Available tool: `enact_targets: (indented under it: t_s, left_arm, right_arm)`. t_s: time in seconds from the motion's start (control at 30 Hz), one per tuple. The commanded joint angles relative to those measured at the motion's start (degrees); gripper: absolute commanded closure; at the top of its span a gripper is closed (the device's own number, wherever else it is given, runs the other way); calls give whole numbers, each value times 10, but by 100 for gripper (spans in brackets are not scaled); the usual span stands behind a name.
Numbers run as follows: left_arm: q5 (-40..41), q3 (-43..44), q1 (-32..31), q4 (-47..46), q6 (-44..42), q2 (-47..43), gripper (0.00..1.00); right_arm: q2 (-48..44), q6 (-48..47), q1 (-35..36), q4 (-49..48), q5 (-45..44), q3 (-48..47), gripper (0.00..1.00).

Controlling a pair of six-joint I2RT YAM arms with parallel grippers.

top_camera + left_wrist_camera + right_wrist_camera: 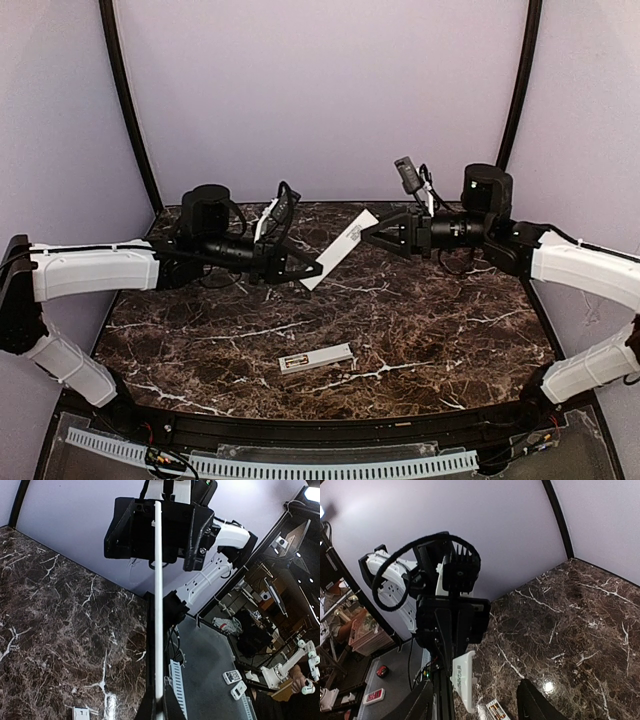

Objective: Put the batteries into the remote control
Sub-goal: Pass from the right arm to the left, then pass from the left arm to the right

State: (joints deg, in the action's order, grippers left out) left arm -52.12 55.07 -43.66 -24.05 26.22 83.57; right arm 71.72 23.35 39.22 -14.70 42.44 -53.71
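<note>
The white remote control [316,358] lies flat near the table's front middle. The dark and gold batteries [293,363] show in its open compartment at the left end, and also low in the right wrist view, batteries [496,710]. My left gripper [316,270] is shut on the lower end of a thin white cover strip [340,248], held slanting above the table; the strip [158,605] shows edge-on between the fingertips. My right gripper [368,232] stands open at the strip's upper end, its fingers [532,702] apart on either side of the printed strip [464,680].
Both arms meet over the back middle of the dark marble table [420,320]. Black frame poles [128,110] rise at the back corners. A white slotted cable duct [270,466] runs along the near edge.
</note>
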Motion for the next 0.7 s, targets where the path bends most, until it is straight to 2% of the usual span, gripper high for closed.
enact_targets:
  t_s: [0.0,0.1,0.27,0.33,0.43,0.53,0.6,0.67]
  left_arm:
    - [-35,31,-1,191,-130,-18,100]
    - [-34,56,-2,267,-167,-11,100]
    - [-44,68,-2,295,-186,-3,100]
    - [-45,74,-1,311,-198,-1,100]
    - [-43,78,-2,329,-206,2,100]
    - [-45,85,-2,340,-214,9,100]
    - [-49,88,-3,347,-217,11,100]
    - [-52,89,-3,353,-223,9,100]
  right_arm:
    - [12,-61,-6,176,74,-31,49]
    - [21,-61,-6,189,99,-38,60]
    - [37,-64,-6,198,124,-50,77]
    - [41,-65,-6,200,130,-51,77]
    - [44,-64,-6,202,139,-52,69]
    - [48,-66,-6,205,142,-56,75]
    - [50,-70,-6,208,144,-56,84]
    - [50,-71,-6,208,144,-57,99]
